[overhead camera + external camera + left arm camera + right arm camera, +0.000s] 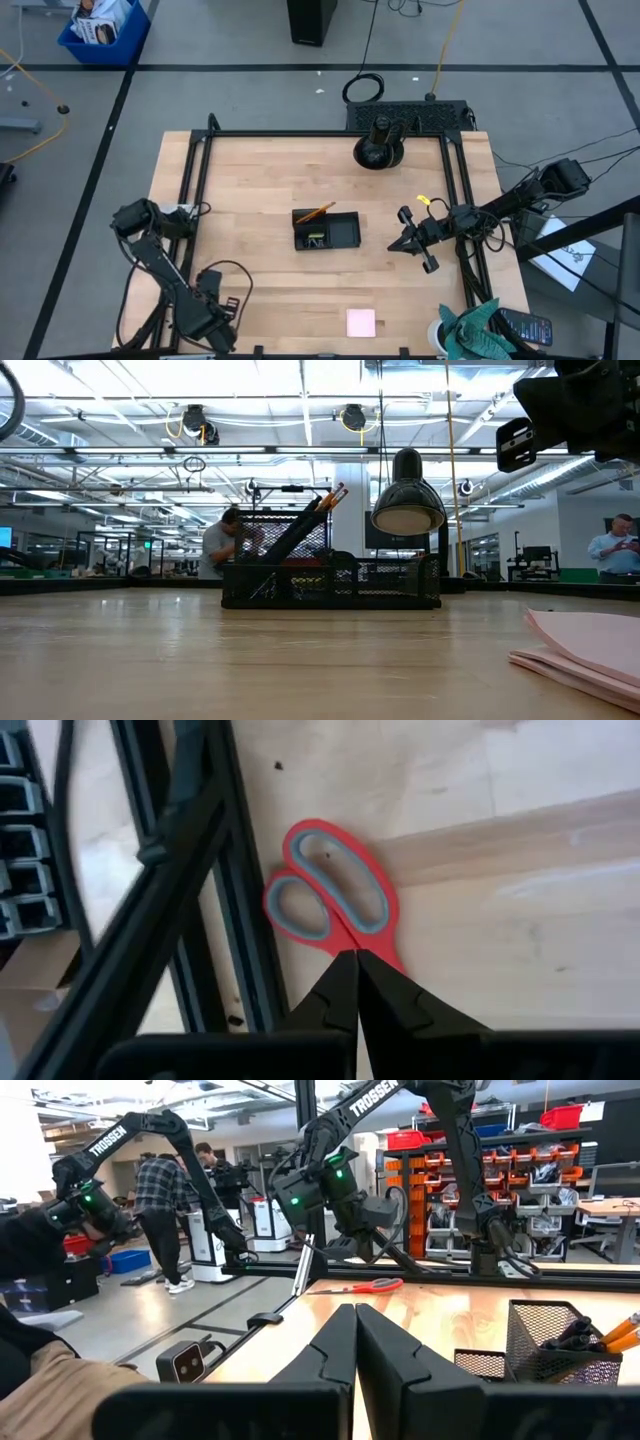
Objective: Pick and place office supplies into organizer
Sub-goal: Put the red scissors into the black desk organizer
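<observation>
With the left gripper point(356, 958) pinched to a narrow point and empty, red scissors point(330, 890) lying just past its tips by the frame rail, you're at approach: spread wide, drop over the handles, then carry to organizer point(327, 230); right gripper point(355, 1320) parked, closed too.

overhead and table-level views share the organizer point(327, 230); wrists look past fingers.

A robotics lab: other robot arms point(150, 1130), orange parts shelving point(455, 1170), open industrial ceiling lights point(300, 380).
</observation>
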Controlling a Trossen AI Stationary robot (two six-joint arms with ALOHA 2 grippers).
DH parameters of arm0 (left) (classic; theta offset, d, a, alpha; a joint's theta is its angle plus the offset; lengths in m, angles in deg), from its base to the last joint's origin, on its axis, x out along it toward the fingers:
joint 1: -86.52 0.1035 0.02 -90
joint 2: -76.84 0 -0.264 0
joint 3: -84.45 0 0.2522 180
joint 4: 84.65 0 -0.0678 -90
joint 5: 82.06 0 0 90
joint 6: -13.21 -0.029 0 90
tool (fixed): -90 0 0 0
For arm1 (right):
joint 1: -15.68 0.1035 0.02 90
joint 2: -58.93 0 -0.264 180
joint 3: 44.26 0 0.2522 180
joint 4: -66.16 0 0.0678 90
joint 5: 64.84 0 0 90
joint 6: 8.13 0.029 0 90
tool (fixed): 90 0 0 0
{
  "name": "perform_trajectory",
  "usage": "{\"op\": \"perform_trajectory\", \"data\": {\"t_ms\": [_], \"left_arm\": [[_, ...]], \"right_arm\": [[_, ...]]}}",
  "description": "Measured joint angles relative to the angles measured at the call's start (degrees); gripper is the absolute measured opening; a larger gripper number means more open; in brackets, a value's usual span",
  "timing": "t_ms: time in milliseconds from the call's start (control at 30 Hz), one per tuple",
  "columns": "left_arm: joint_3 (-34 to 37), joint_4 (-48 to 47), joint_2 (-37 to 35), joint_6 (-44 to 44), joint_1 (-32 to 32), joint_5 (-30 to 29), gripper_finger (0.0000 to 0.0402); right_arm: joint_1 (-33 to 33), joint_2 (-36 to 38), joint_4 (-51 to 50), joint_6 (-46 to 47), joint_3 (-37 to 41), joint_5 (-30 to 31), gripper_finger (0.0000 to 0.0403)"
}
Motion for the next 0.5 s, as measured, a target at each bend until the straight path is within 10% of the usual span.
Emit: {"op": "perform_trajectory", "data": {"t_ms": [500], "left_arm": [[11.13,12.49,0.02,-0.63,-0.78,-1.15,0.0013]], "right_arm": [[0.00,0.00,0.44,0.00,0.00,0.09,0.0004]]}}
